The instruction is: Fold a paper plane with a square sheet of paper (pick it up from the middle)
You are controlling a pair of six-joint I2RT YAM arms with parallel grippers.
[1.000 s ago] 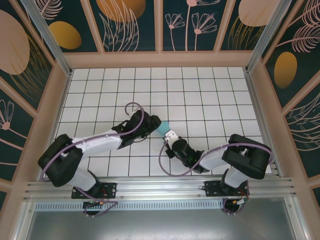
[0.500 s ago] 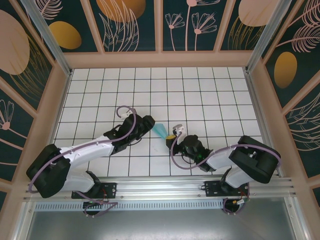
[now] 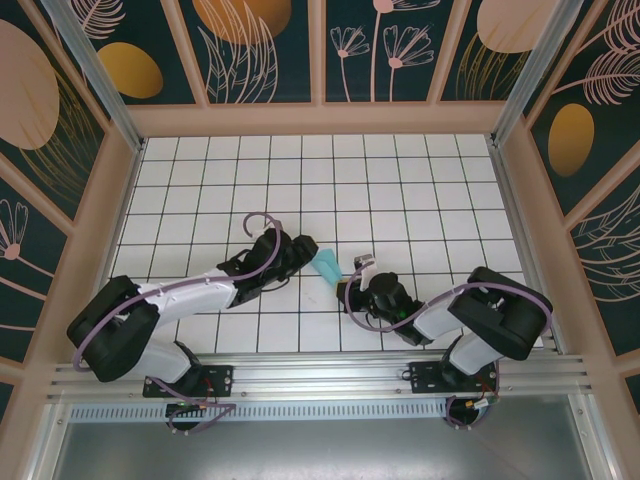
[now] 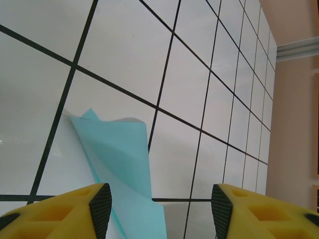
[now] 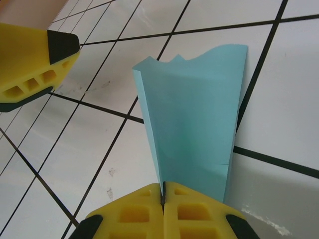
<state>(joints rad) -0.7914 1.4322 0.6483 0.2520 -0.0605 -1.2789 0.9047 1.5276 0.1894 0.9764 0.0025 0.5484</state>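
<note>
Right wrist view: your right gripper (image 5: 163, 193) is pinching shut on the paper plane (image 5: 192, 119) at its narrow tail, having turned almost in place, so the crease is looking set. Its flared far edge is lifting, wavy. At ten o'clock your left gripper (image 5: 35, 59) is hovering half-open and empty. The table (image 3: 400, 190) is lying open toward twelve.

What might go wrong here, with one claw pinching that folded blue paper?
The right gripper pinches just the narrow end of the paper plane, so it might slip or tear if tugged. The open left gripper sits close to the loose wide end and may crumple its folds when closing.
</note>
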